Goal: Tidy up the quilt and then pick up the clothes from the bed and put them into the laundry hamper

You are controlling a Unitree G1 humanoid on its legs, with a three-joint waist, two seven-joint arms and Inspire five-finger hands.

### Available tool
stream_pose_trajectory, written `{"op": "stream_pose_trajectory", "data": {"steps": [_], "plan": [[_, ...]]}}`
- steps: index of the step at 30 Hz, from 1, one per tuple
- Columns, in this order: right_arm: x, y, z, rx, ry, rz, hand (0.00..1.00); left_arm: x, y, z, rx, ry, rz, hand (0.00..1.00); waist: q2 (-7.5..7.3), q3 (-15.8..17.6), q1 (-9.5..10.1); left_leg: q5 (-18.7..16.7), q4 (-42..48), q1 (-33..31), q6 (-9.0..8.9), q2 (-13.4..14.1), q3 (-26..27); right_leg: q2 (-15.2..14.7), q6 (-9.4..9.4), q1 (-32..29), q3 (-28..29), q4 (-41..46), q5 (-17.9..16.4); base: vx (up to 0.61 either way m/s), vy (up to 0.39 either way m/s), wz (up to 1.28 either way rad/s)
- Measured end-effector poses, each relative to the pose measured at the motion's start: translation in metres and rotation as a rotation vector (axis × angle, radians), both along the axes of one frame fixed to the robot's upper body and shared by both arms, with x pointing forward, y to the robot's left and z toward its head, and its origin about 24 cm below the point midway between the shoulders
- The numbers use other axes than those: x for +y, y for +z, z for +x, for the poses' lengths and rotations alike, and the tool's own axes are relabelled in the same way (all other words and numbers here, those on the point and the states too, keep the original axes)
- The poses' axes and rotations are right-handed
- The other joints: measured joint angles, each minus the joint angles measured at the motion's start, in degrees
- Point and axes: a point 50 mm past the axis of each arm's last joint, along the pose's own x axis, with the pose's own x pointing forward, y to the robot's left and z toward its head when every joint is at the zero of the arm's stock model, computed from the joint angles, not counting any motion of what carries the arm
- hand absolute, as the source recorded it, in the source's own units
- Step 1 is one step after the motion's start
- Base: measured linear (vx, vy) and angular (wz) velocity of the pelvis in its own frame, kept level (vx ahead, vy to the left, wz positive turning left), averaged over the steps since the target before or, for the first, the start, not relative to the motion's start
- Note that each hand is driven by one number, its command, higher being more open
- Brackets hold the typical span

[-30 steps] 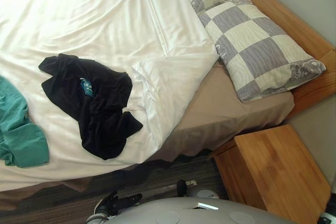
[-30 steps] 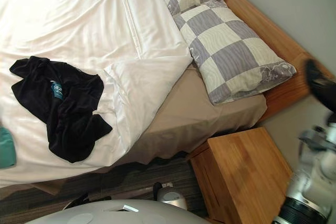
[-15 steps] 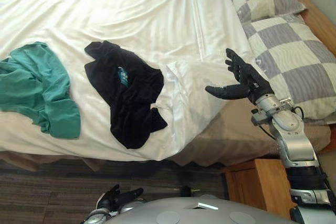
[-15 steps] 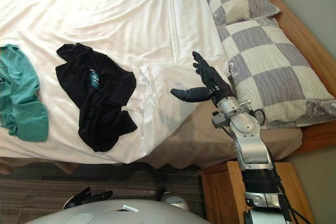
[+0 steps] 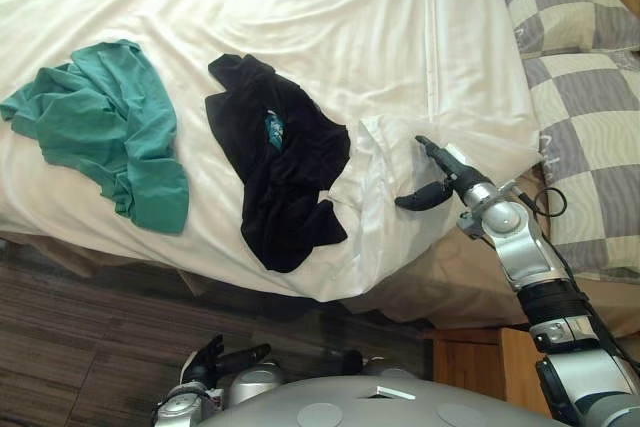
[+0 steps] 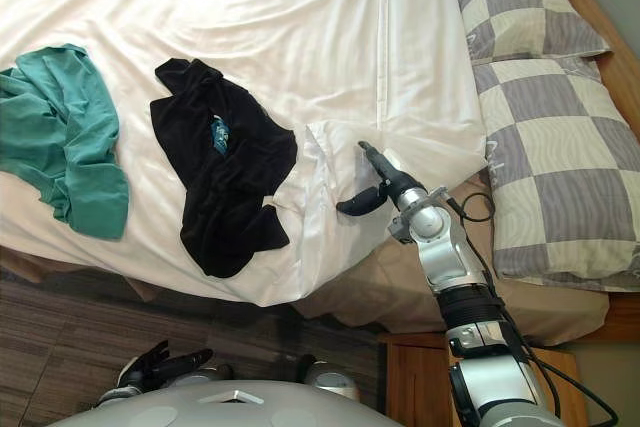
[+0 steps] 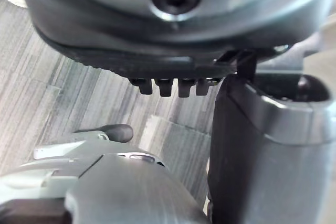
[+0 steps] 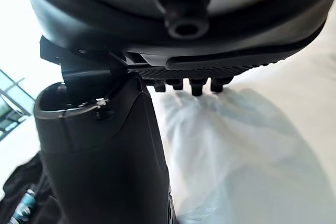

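Quilt (image 5: 300,27) spread on bed (image 5: 450,282), near corner flipped back. Left robot hand (image 5: 207,365) low, relaxed, empty. Right robot hand (image 5: 452,175) splayed, empty, over that corner, presumably to straighten it. Black garment (image 5: 285,177) at its 9 o'clock, green garment (image 5: 110,132) beyond.

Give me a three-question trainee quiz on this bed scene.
1. True or false: the black garment lies between the green garment and the right hand.
2. The right hand is: A) shut on the black garment; B) open at the quilt's folded-back corner; C) resting on a pillow.
3. Fill in: ___ checked pillows are in view.
Key: 1 true; 2 B; 3 two.
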Motion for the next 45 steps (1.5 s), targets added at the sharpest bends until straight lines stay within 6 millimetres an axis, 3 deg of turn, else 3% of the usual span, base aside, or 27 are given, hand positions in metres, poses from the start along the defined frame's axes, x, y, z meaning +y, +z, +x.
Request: {"op": "stream_pose_trajectory", "data": {"steps": [3,4,7,12,18,21,22,23,24,25,26,27,28,30,31,32,33,34,36,38,42,45], "plan": [[0.003,0.01,0.017,-0.008,0.001,-0.02,1.0,0.013,0.006,0.016,-0.013,-0.013,0.027,1.0,-1.09,2.61,0.67,-0.03,2.05,-2.64,-0.06,0.5,0.11,0.01,0.1,-2.54,-0.13,1.89,0.07,-0.06,-0.005,-0.02],[0.003,0.017,0.024,-0.021,-0.01,-0.023,0.0,0.019,0.009,0.024,-0.03,-0.021,0.04,1.0,-1.76,3.93,1.48,-0.09,2.36,-3.34,-0.15,0.54,0.55,0.06,0.06,-3.12,-0.09,1.85,0.09,-0.09,-0.001,-0.06],[0.005,0.035,0.044,-0.062,-0.031,-0.045,0.0,0.032,0.018,0.044,-0.076,-0.033,0.073,1.0,-2.76,6.64,2.68,-0.08,3.19,-6.02,-0.14,0.59,0.92,0.22,-0.63,-4.96,0.13,0.37,1.19,-0.08,0.01,-0.08],[-0.013,0.064,0.058,-0.164,-0.126,-0.019,0.0,0.033,0.024,0.061,-0.133,-0.044,0.072,1.0,-1.29,9.12,4.03,0.0,4.21,-8.24,-0.03,0.41,1.55,0.12,-0.41,-6.56,0.22,-1.09,3.69,-0.02,0.048,-0.1],[-0.025,0.055,0.044,-0.239,-0.214,0.157,0.0,0.025,0.026,0.068,-0.175,-0.049,0.049,1.0,-1.15,9.24,4.15,0.01,4.19,-8.2,-0.06,0.61,2.19,0.29,-0.41,-6.78,0.33,-1.06,3.7,0.02,0.0,-0.03],[-0.019,0.028,0.014,-0.258,-0.253,0.278,0.0,0.016,0.021,0.063,-0.155,-0.048,0.023,1.0,-1.34,9.1,2.91,-0.19,6.37,-6.69,-0.39,0.81,4.31,0.1,-0.44,-4.91,2.03,-0.69,3.69,0.07,-0.007,-0.1],[-0.015,0.014,0.0,-0.249,-0.282,0.338,0.0,0.013,0.019,0.06,-0.142,-0.046,0.01,1.0,-2.29,9.14,2.69,-1.99,14.81,-9.57,-2.09,1.25,6.26,-1.41,-0.51,-3.98,3.87,0.39,3.77,0.07,0.03,-0.29],[-0.011,-0.002,-0.015,-0.227,-0.321,0.383,0.0,0.011,0.016,0.052,-0.124,-0.044,0.001,1.0,-3.55,8.03,2.43,-3.36,9.97,-9.32,0.04,0.02,7.97,-2.8,-0.61,-3.57,7.08,0.82,3.45,0.05,0.031,-0.35],[-0.013,-0.011,-0.026,-0.21,-0.346,0.406,0.0,0.007,0.014,0.048,-0.113,-0.054,-0.01,1.0,-2.35,6.98,1.28,2.48,1.68,-7.78,-0.07,0.76,8.38,-1.89,-0.48,-3.82,7.05,1.39,3.31,0.08,0.072,-0.35],[-0.012,-0.023,-0.042,-0.199,-0.385,0.458,0.0,-0.001,0.01,0.042,-0.086,-0.08,-0.021,1.0,-1.83,6.13,-0.36,4.43,-1.25,-6.06,2.0,1.45,9.51,-1.27,0.5,-4.66,7.55,3.8,0.82,0.11,0.036,-0.25],[-0.008,-0.036,-0.06,-0.181,-0.431,0.526,0.0,0.005,0.009,0.036,-0.067,-0.077,-0.003,1.0,-2.96,4.99,-1.07,4.42,-0.63,-5.56,2.0,1.32,10.28,-1.48,0.1,-4.82,8.26,3.73,-0.38,0.1,0.011,-0.24],[-0.007,-0.044,-0.07,-0.163,-0.453,0.552,0.0,0.007,0.009,0.032,-0.056,-0.075,0.003,1.0,-2.82,4.74,-1.63,4.41,-0.54,-5.1,1.99,1.36,10.54,-1.33,0.61,-4.58,8.29,2.62,-0.91,0.08,-0.08,-0.28],[-0.006,-0.054,-0.087,-0.151,-0.485,0.577,1.0,0.009,0.009,0.029,-0.046,-0.074,0.008,1.0,-3.26,4.12,-2.66,4.22,-0.47,-3.73,1.82,1.59,10.67,-0.63,0.14,-3.59,8.35,-1.05,-1.29,0.07,-0.11,-0.24],[-0.007,-0.065,-0.113,-0.154,-0.542,0.607,1.0,0.004,0.007,0.028,-0.032,-0.101,-0.001,1.0,-2.9,3.74,-3.89,2.32,0.45,-0.95,0.91,1.65,11.73,0.77,0.7,-2.99,8.83,-6.27,-0.04,0.07,-0.127,-0.26],[-0.007,-0.07,-0.126,-0.154,-0.57,0.623,1.0,0.004,0.006,0.026,-0.026,-0.114,-0.005,1.0,-3.01,3.13,-4.27,0.85,1.27,0.16,0.65,1.14,12.35,1.02,0.18,-3.21,9.69,-6.33,3.84,0.06,-0.154,-0.25],[-0.007,-0.082,-0.145,-0.131,-0.618,0.645,1.0,0.0,0.003,0.017,0.0,-0.12,-0.013,1.0,-1.84,1.34,-4.92,-0.72,1.45,1.59,0.11,1.1,12.85,1.06,0.26,-2.68,9.59,-4.95,1.51,0.11,-0.201,-0.4],[-0.008,-0.096,-0.163,-0.093,-0.681,0.684,1.0,-0.008,-0.001,0.005,0.028,-0.128,-0.036,1.0,0.27,-1.42,-5.33,-1.19,1.5,1.79,-0.63,1.87,14.01,1.97,0.23,-3.07,10.44,-5.01,1.31,0.1,-0.172,-0.37],[-0.008,-0.1,-0.168,-0.084,-0.7,0.696,1.0,-0.01,-0.002,0.003,0.031,-0.13,-0.043,1.0,0.82,-1.82,-5.55,-1.26,1.52,1.95,-0.75,2.04,14.31,2.13,0.22,-3.06,10.64,-5.0,1.3,0.12,-0.145,-0.38],[-0.014,-0.126,-0.193,-0.04,-0.822,0.742,1.0,-0.022,-0.007,-0.012,0.068,-0.135,-0.078,1.0,3.62,-3.37,-6.83,-1.87,1.31,3.13,-1.75,2.9,15.5,3.19,-0.17,-2.7,11.48,-4.92,1.01,0.06,-0.1,-0.29],[-0.016,-0.139,-0.205,-0.031,-0.88,0.758,1.0,-0.028,-0.009,-0.017,0.08,-0.119,-0.097,1.0,4.58,-3.64,-6.71,-2.13,0.96,4.36,-2.17,3.22,16.93,3.72,-0.5,-2.03,11.72,-4.83,0.36,0.0,-0.081,-0.27],[-0.018,-0.157,-0.226,-0.033,-1.0,0.773,1.0,-0.028,-0.012,-0.028,0.099,-0.037,-0.125,1.0,4.57,-3.92,-5.72,-2.68,0.9,6.78,-3.06,4.72,18.82,5.28,-1.1,-0.84,12.84,-3.87,-0.1,-0.07,-0.049,-0.07],[-0.022,-0.177,-0.25,0.04,-1.204,0.802,1.0,-0.021,-0.01,-0.029,0.064,0.028,-0.144,1.0,3.31,-4.31,-4.27,-3.2,0.88,7.24,-3.62,5.34,21.46,5.95,-1.32,-0.87,13.0,-3.88,-0.25,-0.13,-0.05,-0.2]]}}
